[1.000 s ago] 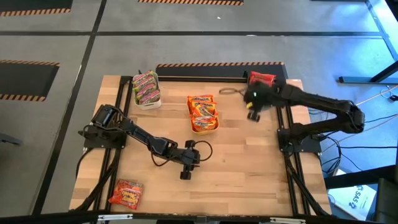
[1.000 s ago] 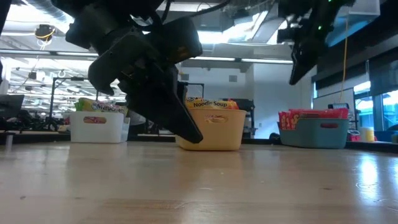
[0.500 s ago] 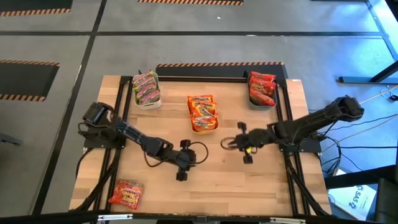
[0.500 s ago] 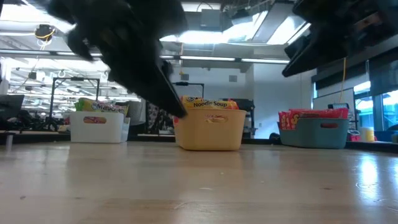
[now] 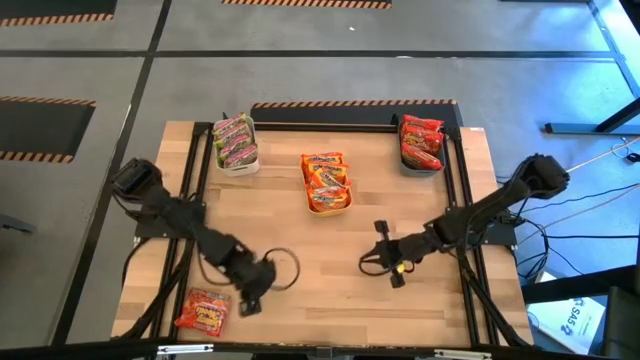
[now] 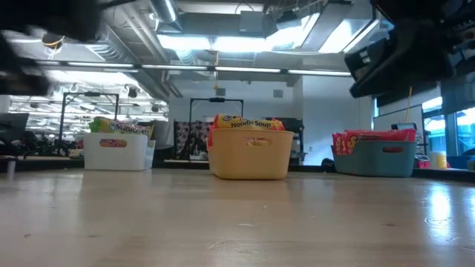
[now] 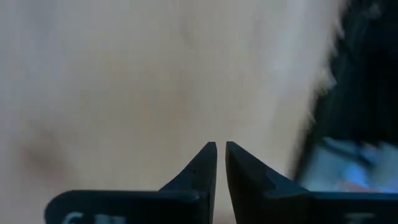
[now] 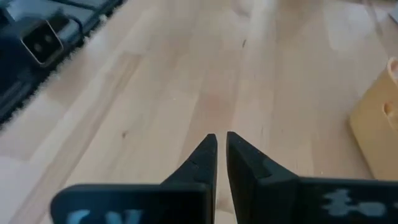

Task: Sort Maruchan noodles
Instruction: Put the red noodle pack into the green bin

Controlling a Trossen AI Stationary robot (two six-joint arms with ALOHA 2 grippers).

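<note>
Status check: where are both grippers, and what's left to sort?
Left gripper shut, empty, beside loose packet at table's near-left corner. Right gripper shut, empty, mid-table. Other packets binned. Nothing blocking.

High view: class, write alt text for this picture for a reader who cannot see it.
Seen from above, a wooden table holds three bins of noodle packets along its far edge: white bin, yellow bin, blue bin. One loose packet lies near the front left corner, beside the left claw; the right claw is shut mid-table.

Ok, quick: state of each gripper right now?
Left gripper: shut, holding nothing.
Right gripper: shut, holding nothing.
</note>
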